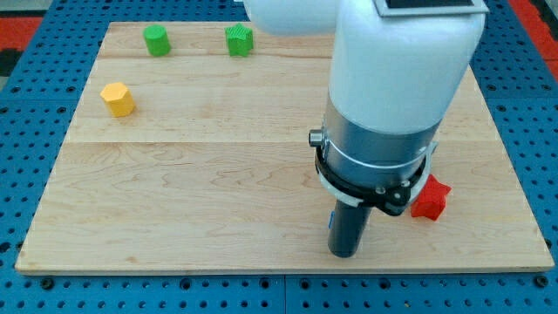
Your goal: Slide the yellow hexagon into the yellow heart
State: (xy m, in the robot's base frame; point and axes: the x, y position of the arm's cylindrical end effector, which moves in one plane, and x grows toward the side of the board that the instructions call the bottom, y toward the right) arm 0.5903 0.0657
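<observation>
- Resting my tip [343,254] near the bottom edge of the wooden surface [200,201], I have it right of the middle, with bare wood all round its end.
- I carry no hand at all, only this straight dark rod, so nothing on me opens, closes or grips.
- My white and grey arm [397,96] fills the upper right of the view and hides the wood behind it.
- The yellow hexagon [118,98] sits well apart from my tip, far toward the view's left and higher up, close to the surface's left edge.
- I cannot see the yellow heart anywhere; whether it lies behind my arm I cannot tell.
- A red star [429,199] lies just to the right of my arm's lower collar, near my tip but not touching it, and its left side is partly hidden by the collar.
- A green cylinder [157,40] stands near the top edge, above and a little right of the yellow hexagon.
- A second green block [239,40], with an uneven outline whose exact shape I cannot make out, sits near the same top edge, to the right of the cylinder and apart from it.
- A blue pegboard [26,292] studded with holes surrounds the surface.
- No brand, label or writing can be read on the blocks, the surface or my arm.
</observation>
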